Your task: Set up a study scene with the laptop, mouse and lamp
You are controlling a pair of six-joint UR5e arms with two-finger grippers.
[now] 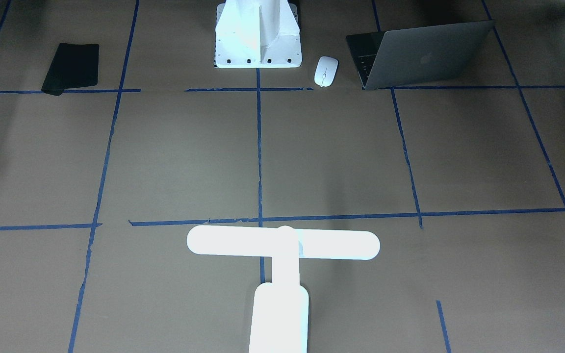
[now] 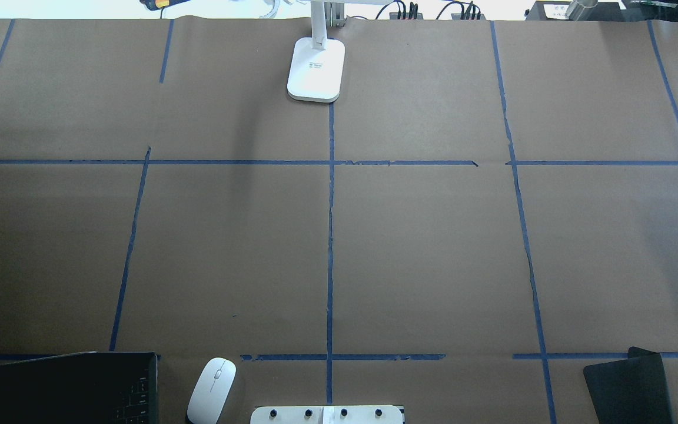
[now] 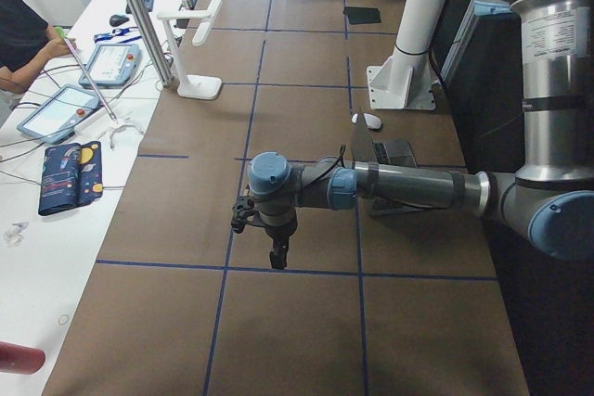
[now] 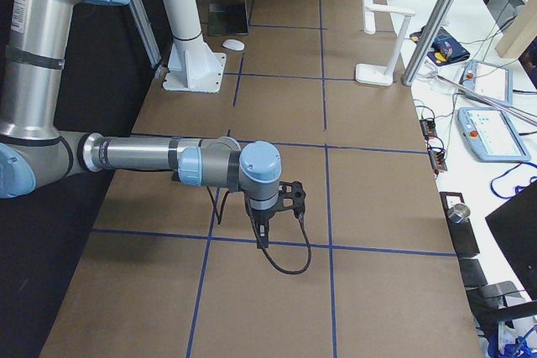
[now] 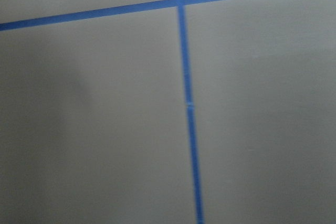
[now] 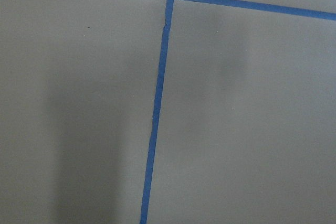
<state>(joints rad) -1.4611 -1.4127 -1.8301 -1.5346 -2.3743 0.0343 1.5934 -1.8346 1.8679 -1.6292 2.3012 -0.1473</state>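
Laptop (image 1: 429,56), mouse (image 1: 325,71), lamp (image 1: 282,245): one each; left end effector (image 3: 277,255), right end effector (image 4: 263,236): open or closed, cannot tell.

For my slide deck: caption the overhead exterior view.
White lamp at the far edge; mouse beside the open laptop, near left; black mouse pad, near right.

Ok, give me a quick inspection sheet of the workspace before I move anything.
Surface: brown paper table, blue tape grid.
Job's things: laptop open beside the pedestal; mouse between them; lamp upright at the far edge.
Clutter: black mouse pad.
Hands: left hand and right hand hover over bare table; open or shut, cannot tell.
Cables: black cable looped under the right hand.
Surroundings: person, tablets on side benches.
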